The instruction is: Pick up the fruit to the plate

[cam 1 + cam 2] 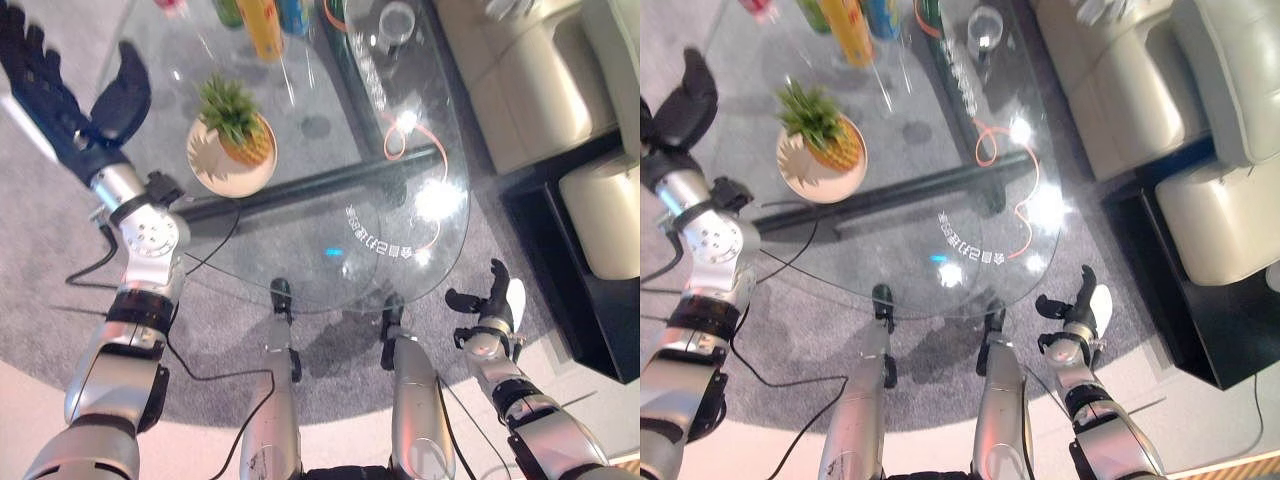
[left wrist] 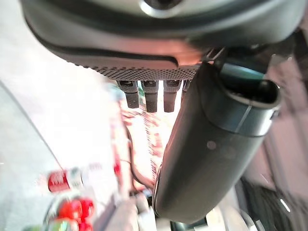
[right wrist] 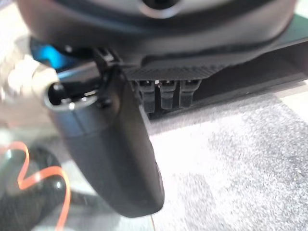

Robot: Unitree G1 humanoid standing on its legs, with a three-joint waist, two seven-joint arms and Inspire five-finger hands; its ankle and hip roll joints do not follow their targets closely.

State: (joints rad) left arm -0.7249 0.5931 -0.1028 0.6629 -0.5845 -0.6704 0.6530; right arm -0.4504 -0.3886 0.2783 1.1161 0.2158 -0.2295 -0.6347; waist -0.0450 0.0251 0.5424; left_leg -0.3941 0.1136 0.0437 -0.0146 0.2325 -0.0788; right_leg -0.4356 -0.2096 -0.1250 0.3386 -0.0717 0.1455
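Note:
A small pineapple [image 1: 238, 128] with green leaves lies on a round beige plate [image 1: 215, 172] on the glass table [image 1: 300, 240]. My left hand [image 1: 60, 95] is raised to the left of the plate, open, fingers straight, holding nothing. In the left wrist view its thumb [image 2: 211, 144] stands out before a blurred background. My right hand [image 1: 492, 300] hangs low beside the table's near right edge, open and empty; in the right wrist view its thumb [image 3: 115, 159] stands out over the grey carpet.
Several cans and bottles [image 1: 262, 22] stand at the table's far edge, with an upturned glass [image 1: 396, 22] to their right. An orange cable [image 1: 405, 150] curls under the glass top. Cream sofa cushions [image 1: 520, 80] and a black low stand [image 1: 590, 300] lie to the right.

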